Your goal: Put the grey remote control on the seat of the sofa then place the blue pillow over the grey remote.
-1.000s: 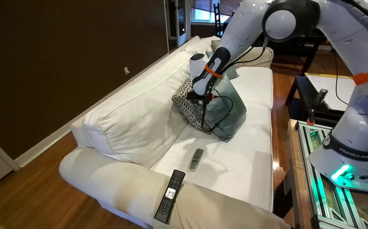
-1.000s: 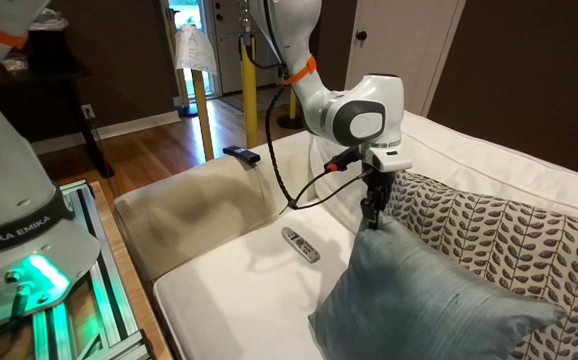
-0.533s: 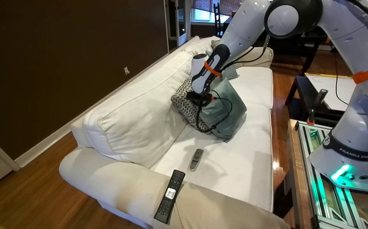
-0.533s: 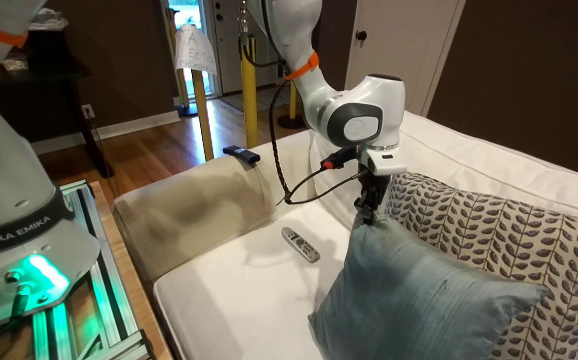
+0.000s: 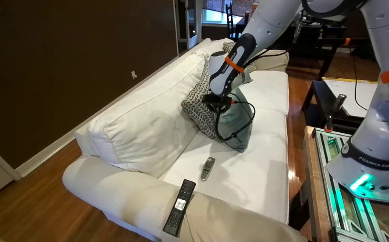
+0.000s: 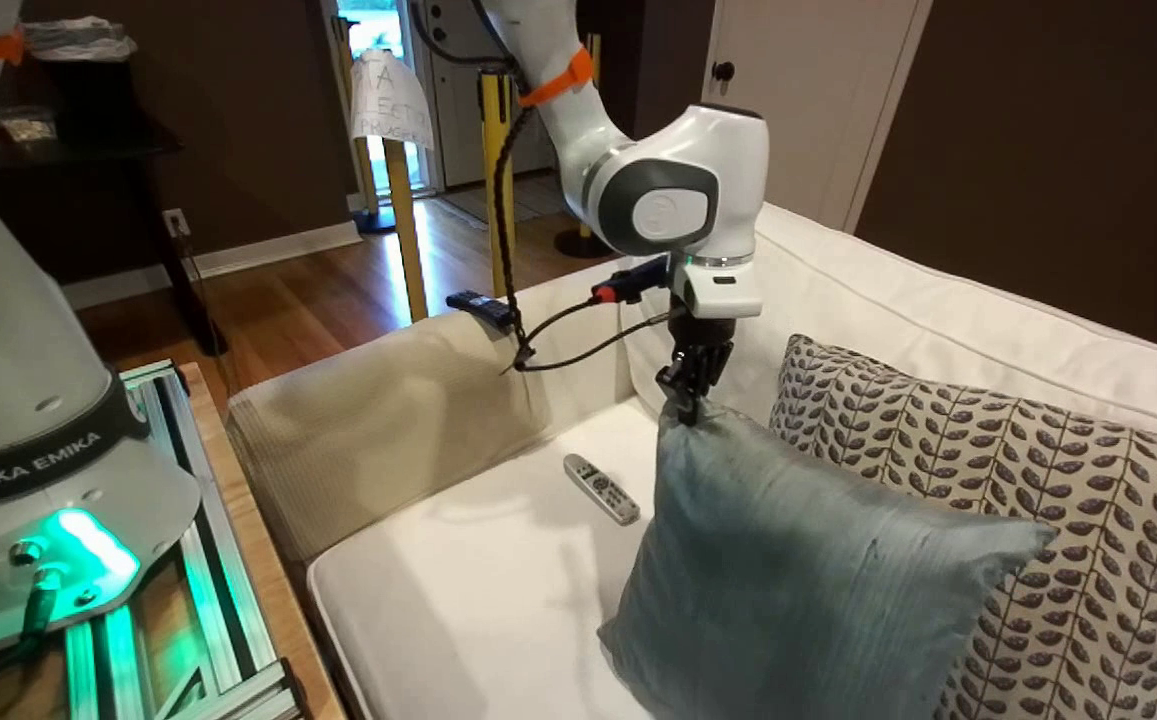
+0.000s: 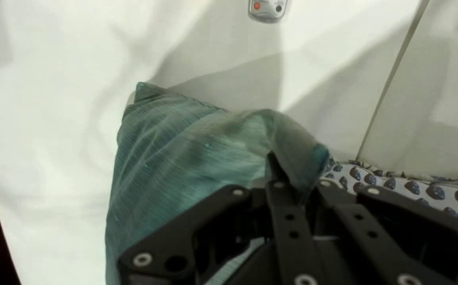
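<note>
My jaws are pinched together with only bunched fabric between them: the black gripper (image 6: 684, 405) has hold of the upper corner of the plain square pillow of dusty teal-blue fabric (image 6: 778, 580). The pillow leans at a tilt above the seat of the cream-white fabric sofa (image 6: 458, 600); how much of its weight rests there I cannot tell. The slim silver-grey remote with small dark buttons (image 6: 601, 488) lies uncovered on that seat, just beside the pillow.

Against half a second ago, I've drawn gripper and pillow away from the back cushion (image 5: 150, 117) toward the front edge, and a little higher, so more of the off-white pillow with dark leaf print (image 6: 938, 440) shows behind. Both the silver-grey remote and the longer black remote (image 5: 179, 207), on the rounded armrest (image 5: 113, 185), lie where they were.
</note>
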`<action>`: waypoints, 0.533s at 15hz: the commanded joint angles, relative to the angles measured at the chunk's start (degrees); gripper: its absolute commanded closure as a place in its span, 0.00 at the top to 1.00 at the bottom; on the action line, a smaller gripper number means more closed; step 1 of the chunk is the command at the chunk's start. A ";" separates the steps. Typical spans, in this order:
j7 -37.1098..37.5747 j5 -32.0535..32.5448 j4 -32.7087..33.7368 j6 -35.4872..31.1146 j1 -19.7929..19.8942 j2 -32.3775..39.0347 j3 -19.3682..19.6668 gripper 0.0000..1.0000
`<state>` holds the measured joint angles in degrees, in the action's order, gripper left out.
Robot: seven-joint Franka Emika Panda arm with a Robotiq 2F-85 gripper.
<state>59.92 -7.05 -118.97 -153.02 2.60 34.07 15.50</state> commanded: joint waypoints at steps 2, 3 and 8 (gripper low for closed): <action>-0.26 -1.30 -11.17 0.61 -2.27 -10.10 -1.84 0.02; -1.01 -1.75 -12.37 1.46 -2.10 -11.47 -2.84 0.02; -6.15 -4.46 -15.60 5.91 -1.08 -15.14 -8.58 0.02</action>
<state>57.89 -8.14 -131.69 -150.81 0.85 23.11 10.41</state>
